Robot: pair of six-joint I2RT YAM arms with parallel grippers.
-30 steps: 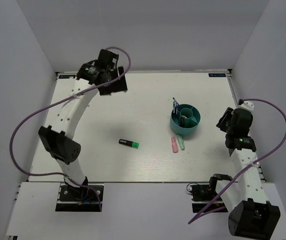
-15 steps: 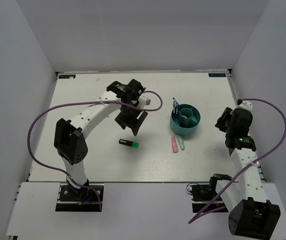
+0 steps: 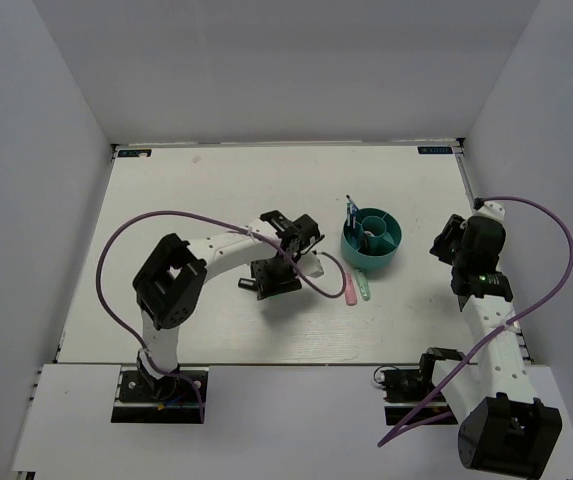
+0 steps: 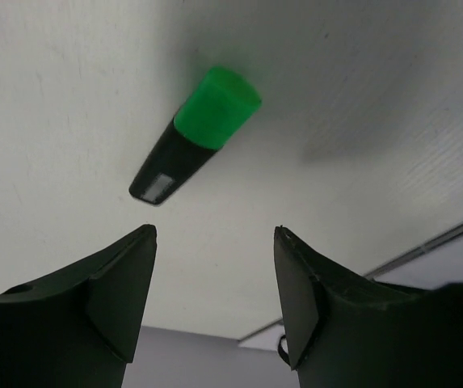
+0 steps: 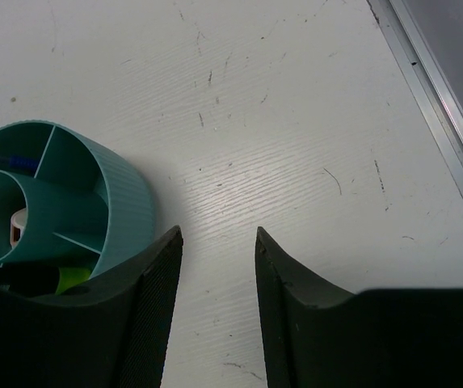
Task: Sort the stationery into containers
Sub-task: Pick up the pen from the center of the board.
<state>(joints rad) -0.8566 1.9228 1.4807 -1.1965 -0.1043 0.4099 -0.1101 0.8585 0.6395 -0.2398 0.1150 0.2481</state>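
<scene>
A black highlighter with a green cap (image 4: 197, 141) lies on the white table just ahead of my left gripper (image 4: 215, 236), which is open and empty. In the top view the left gripper (image 3: 274, 281) hovers over the highlighter, and only its black end (image 3: 245, 285) shows. The round teal organiser (image 3: 371, 240) holds blue pens (image 3: 351, 212). A pink marker (image 3: 348, 290) and a pale green marker (image 3: 363, 287) lie just in front of it. My right gripper (image 3: 443, 241) is open and empty to the right of the organiser (image 5: 126, 206), as the right wrist view (image 5: 217, 236) shows.
In the right wrist view the organiser's central tube holds a white-pink eraser (image 5: 17, 226), and a yellow-green item (image 5: 73, 279) sits in a near compartment. The table's metal right edge (image 5: 437, 113) runs close by. White walls enclose the table.
My left arm swung from left of centre at the back to the table's middle and came down over the green-capped highlighter. The right arm barely moved.
</scene>
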